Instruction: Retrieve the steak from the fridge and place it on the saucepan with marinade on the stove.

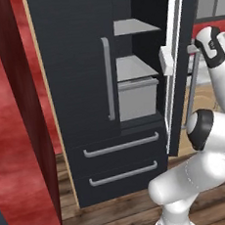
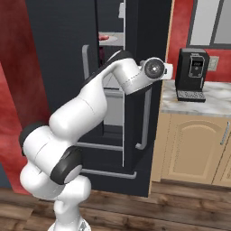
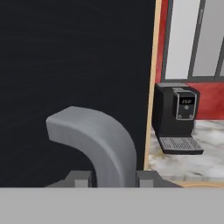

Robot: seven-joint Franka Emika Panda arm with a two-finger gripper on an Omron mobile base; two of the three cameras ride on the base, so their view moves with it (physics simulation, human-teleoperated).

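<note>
Close-up, gripper [image 3: 114,177] clamping curved grey handle [image 3: 98,140]

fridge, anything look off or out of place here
Nothing stands out. The fridge has its right door swung open with the pincer shut on that door's handle; shelves and bin sit level.

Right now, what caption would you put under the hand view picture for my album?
Gripper shut on the fridge door's grey handle, with a black coffee machine on the marble counter beside the fridge.
</note>
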